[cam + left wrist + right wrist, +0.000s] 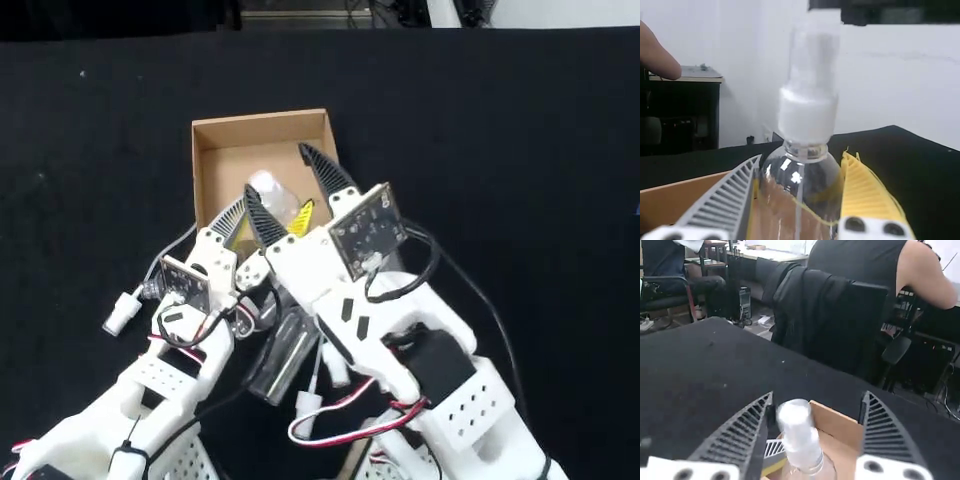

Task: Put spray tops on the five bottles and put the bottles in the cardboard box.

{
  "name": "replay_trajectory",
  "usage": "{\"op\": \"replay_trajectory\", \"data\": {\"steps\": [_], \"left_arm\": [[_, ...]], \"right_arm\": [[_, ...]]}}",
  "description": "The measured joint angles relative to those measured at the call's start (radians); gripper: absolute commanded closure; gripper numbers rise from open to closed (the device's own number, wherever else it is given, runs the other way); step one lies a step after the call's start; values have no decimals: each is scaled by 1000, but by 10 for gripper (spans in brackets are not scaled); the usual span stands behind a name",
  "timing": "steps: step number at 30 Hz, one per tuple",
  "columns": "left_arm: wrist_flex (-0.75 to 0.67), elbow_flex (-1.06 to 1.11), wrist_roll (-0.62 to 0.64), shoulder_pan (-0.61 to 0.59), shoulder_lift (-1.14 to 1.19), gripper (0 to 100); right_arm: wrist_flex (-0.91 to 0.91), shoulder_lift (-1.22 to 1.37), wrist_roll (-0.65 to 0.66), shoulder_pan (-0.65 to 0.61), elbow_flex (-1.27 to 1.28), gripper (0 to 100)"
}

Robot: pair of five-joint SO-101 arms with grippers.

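1. The left gripper [802, 160] reaches in over the edge of the cardboard box [262, 119] nearest the arms. Its grey and yellow fingers are clamped on either side of a clear bottle [795, 187].
2. The bottle is held above the inside of the box, toward the half nearer the arms. A white spray top [807, 112] with a clear cap sits on its neck. Whether its base touches the box floor cannot be told.
3. The right gripper [818, 396] hangs over the box just beside the left one. Its black fingers are spread wide, with the spray top between them.
4. The box rests open side up on the black table [500, 150].
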Motion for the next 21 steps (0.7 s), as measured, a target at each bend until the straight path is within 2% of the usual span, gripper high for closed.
{"op": "replay_trajectory", "data": {"steps": [6,9,15,17,21], "left_arm": [[0,0,0,0,0,970],[0,0,0,0,0,970],[-5,0,0,0,0,970],[-6,0,0,-2,0,970],[-3,0,0,-2,0,970]], "right_arm": [[32,0,0,21,-91,759],[110,-2,0,124,-160,791],[236,-2,0,433,-164,979],[236,-3,0,503,-118,982],[236,-2,0,562,8,954]]}}
